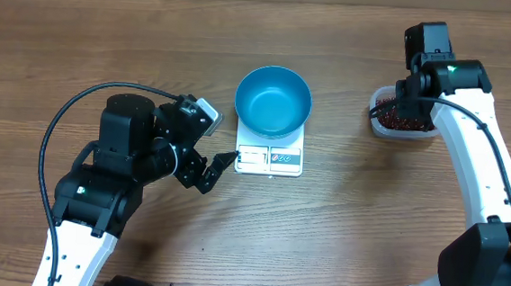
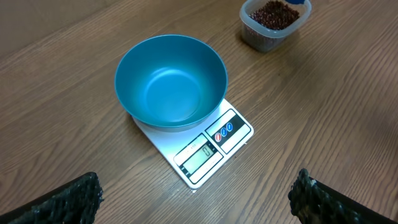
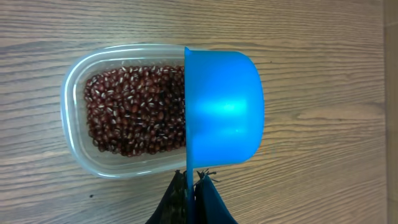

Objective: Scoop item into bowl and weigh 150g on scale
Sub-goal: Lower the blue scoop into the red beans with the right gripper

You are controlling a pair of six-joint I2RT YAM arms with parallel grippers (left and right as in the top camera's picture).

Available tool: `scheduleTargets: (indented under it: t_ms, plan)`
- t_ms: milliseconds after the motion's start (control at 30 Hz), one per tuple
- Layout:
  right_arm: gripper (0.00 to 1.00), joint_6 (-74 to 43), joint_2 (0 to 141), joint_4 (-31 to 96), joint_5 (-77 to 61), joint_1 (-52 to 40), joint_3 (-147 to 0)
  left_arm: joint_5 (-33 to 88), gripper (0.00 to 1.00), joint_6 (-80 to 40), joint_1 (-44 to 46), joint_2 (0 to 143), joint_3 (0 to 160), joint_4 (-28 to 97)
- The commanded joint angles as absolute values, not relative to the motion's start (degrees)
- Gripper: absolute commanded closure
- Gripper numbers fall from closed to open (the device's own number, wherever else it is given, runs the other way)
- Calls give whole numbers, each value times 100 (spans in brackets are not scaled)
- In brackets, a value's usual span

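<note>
Scoop is hanging over the beans, well right of the scale, our right gripper pinching its handle. Our left gripper is hovering spread left of the scale, bowl sitting on it. We're not risking beans spilling if that handle twists.

I see a wooden bench. The scale sits mid-bench. A tub lies well to its right.
</note>
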State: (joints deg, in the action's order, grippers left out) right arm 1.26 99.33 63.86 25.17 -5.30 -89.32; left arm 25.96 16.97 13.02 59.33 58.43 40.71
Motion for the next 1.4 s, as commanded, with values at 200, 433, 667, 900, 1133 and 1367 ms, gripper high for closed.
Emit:
scheduleTargets:
  t_ms: [200,433,667,900,1133,1367]
  plan:
    - [96,40,9915,6357,2327,-552,-8995,2683,0,1824,1275,5961,5994,4047]
    - [96,40,9915,6359,2329,-552,-8995,2683,1,1824,1275,5961,5994,4047]
    - [96,40,9922,6359,2331,-552,-8995,2683,0,1824,1275,5961,5994,4047]
    - [96,43,10127,6479,2349,-552,-8995,2683,1,1824,1275,5961,5994,4049]
    - [96,43,10322,6477,2504,-552,-8995,2685,0,1824,1275,5961,5994,4047]
    - [96,43,10322,6447,2783,-552,-8995,2683,0,1824,1275,5961,5994,4047]
